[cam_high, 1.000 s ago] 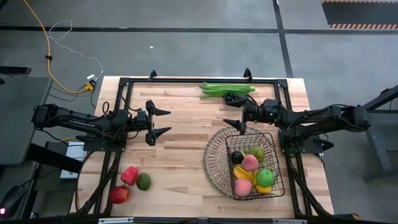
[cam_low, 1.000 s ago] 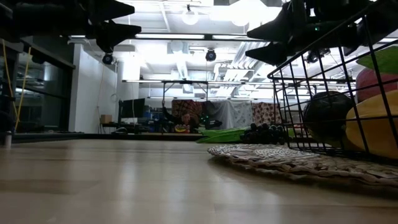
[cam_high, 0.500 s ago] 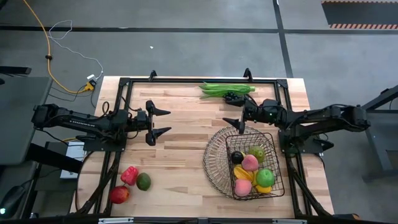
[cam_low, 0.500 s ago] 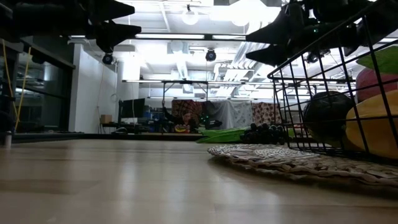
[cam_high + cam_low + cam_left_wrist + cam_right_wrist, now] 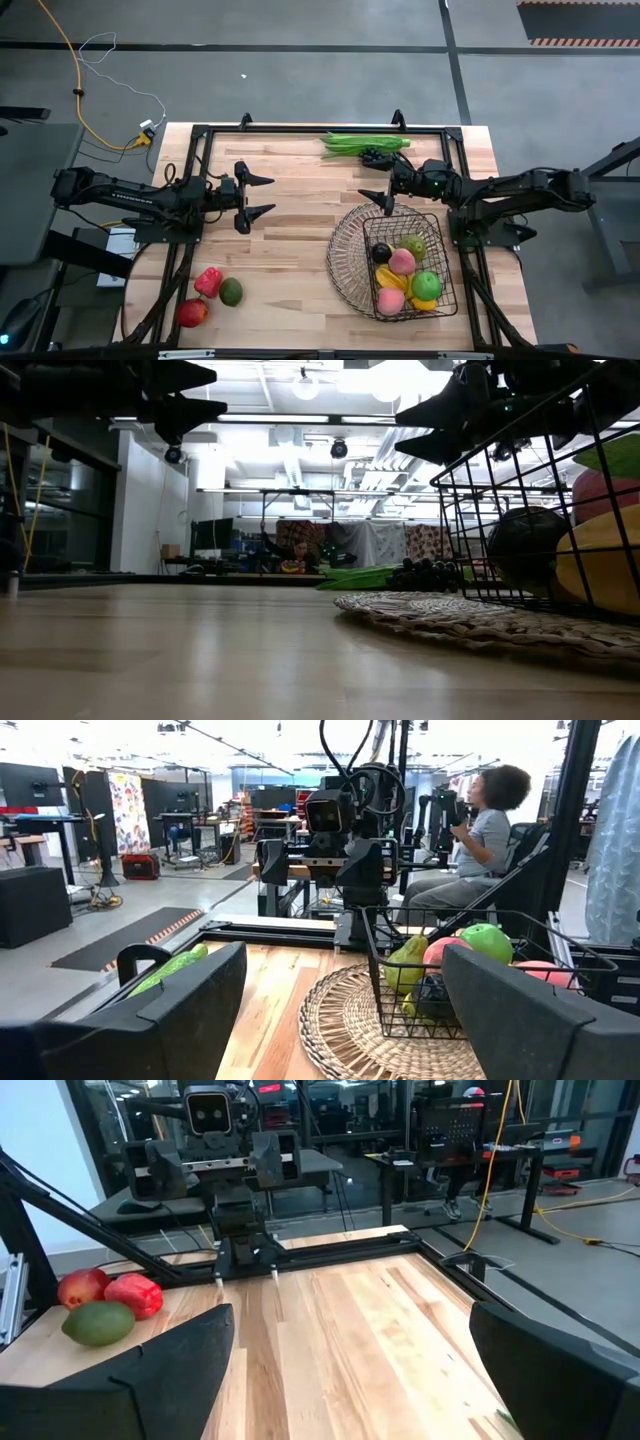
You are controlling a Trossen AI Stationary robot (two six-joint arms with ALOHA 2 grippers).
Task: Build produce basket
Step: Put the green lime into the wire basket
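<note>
The basket [image 5: 392,262] is placed on the right part of the wooden table [image 5: 300,215], toward its near edge, on a round woven mat spread flat on the boards. In the wire basket several pieces of produce are gathered: a green apple [image 5: 427,285], two pink peaches [image 5: 401,262], a pear-like green fruit [image 5: 413,245], a dark round fruit [image 5: 382,252] and yellow bananas [image 5: 392,279].

At the near left corner of the table a red pepper [image 5: 208,281], an avocado [image 5: 231,292] and a red apple [image 5: 192,313] are grouped close together. Long green leafy stalks are laid at the far edge, with dark grapes [image 5: 377,156] just beside them.

The left gripper [image 5: 262,195] is held above the bare boards left of centre, its fingers spread and empty. The right gripper [image 5: 377,185] is held above the basket's far rim, near the grapes, its fingers spread wide with nothing between them.

A seated person [image 5: 480,840] is seen in the room beyond the table.
</note>
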